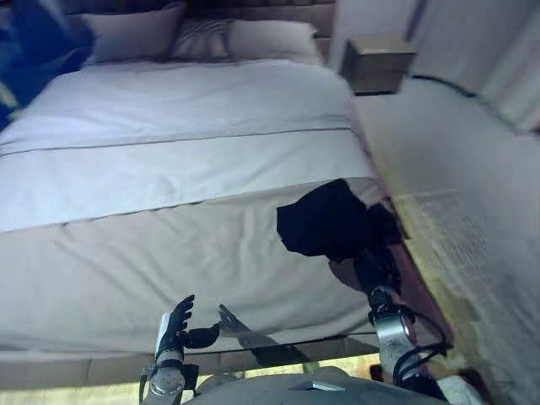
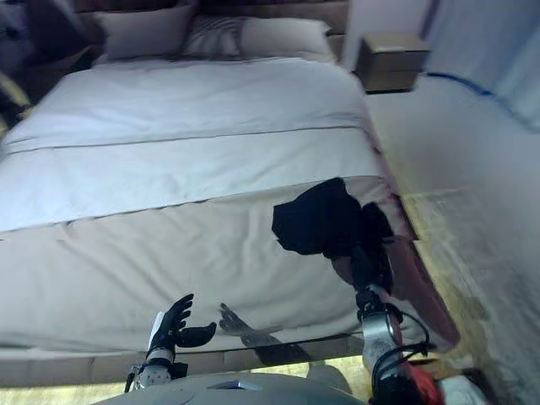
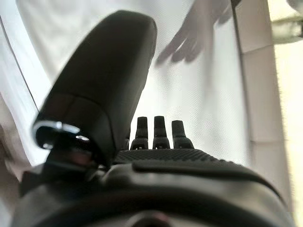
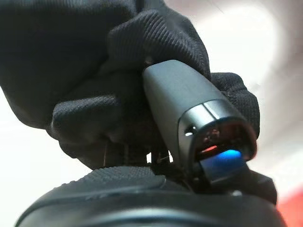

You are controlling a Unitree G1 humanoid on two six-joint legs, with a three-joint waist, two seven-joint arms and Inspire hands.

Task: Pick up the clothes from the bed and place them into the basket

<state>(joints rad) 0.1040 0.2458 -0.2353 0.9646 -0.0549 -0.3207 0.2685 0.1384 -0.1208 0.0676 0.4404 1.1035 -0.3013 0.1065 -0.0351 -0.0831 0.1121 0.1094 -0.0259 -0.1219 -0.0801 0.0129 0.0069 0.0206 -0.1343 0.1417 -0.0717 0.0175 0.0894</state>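
A black garment (image 1: 325, 219) hangs bunched above the bed's near right corner, held up by my right hand (image 1: 377, 268). In the right wrist view the thumb (image 4: 189, 104) presses into the black cloth (image 4: 71, 56), with the fingers buried in its folds. My left hand (image 1: 177, 325) hovers open over the bed's near edge, fingers straight and thumb out. It also shows in the left wrist view (image 3: 156, 135), with the pale sheet past it. The bed (image 1: 169, 169) has white and beige covers.
Pillows (image 1: 202, 38) lie at the head of the bed. A wooden nightstand (image 1: 377, 63) stands at the far right. Pale carpet floor (image 1: 472, 211) runs along the bed's right side.
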